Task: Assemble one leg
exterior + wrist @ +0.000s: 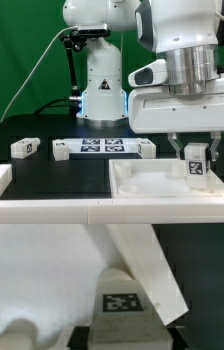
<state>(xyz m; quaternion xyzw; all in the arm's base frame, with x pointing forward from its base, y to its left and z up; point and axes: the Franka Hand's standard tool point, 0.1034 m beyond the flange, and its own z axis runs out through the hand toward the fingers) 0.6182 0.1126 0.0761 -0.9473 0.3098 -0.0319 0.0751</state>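
Currently the gripper is clamped on the leg (tag face toward the exterior camera), holding it upright over the tray at the exterior view's right, beside the tray's wall. Another post lies left of the marker board, well apart.

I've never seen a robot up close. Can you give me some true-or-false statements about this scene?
1. The gripper is clamped on a leg at the tray. True.
2. A second leg lies at the exterior view's left. True.
3. The marker board lies inside the tray. False: it lies on the table, outside the tray.
4. The table is white. False: it is black.
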